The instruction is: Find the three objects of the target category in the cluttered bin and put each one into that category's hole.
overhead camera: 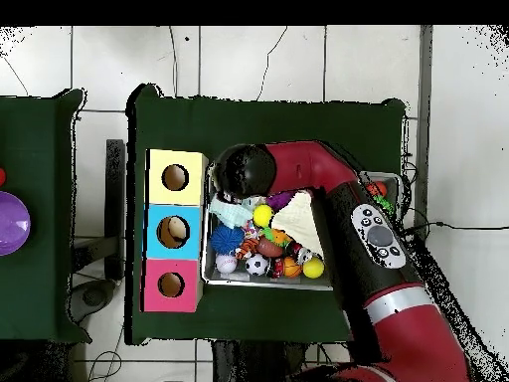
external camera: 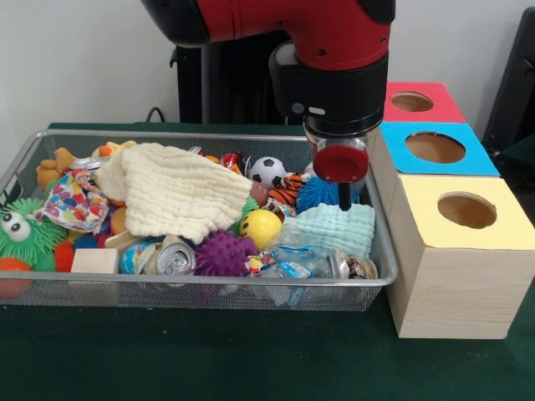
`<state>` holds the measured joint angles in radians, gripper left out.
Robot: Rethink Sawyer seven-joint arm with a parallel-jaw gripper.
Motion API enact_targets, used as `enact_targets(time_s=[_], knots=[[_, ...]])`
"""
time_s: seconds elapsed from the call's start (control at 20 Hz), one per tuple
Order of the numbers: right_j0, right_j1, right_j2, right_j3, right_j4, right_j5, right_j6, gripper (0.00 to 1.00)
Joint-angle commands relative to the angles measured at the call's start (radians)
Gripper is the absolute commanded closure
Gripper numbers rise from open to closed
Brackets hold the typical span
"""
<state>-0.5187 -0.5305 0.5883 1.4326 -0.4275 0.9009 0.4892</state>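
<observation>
One wire bin (external camera: 378, 282); one wooden box (external camera: 456, 284) with three holes: red (external camera: 412, 102), blue (external camera: 435, 148), yellow (external camera: 466, 210). Two cloths: cream (external camera: 171, 190), mint (external camera: 336, 227). One soccer ball (external camera: 267, 170), one purple spiky ball (external camera: 221, 252), one silver can (external camera: 175, 260)

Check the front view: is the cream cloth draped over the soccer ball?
No. The cream cloth lies in the left-middle of the bin, while the soccer ball sits uncovered to its right near the far wall.

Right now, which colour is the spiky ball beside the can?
Purple spiky ball; front view shows it best.
</observation>
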Motion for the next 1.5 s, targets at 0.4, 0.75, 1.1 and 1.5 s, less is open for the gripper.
enact_targets(time_s=[0.4,0.75,1.1,1.5], knots=[[-0.044,0.115,-0.04,-0.21,-0.01,0.14,-0.006,1.0],[-0.057,0.154,-0.041,-0.302,-0.021,0.224,-0.051,1.0],[-0.06,0.149,-0.084,-0.308,-0.073,0.293,-0.049,0.0],[-0.09,0.14,-0.083,-0.226,-0.087,0.326,-0.089,0.0]])
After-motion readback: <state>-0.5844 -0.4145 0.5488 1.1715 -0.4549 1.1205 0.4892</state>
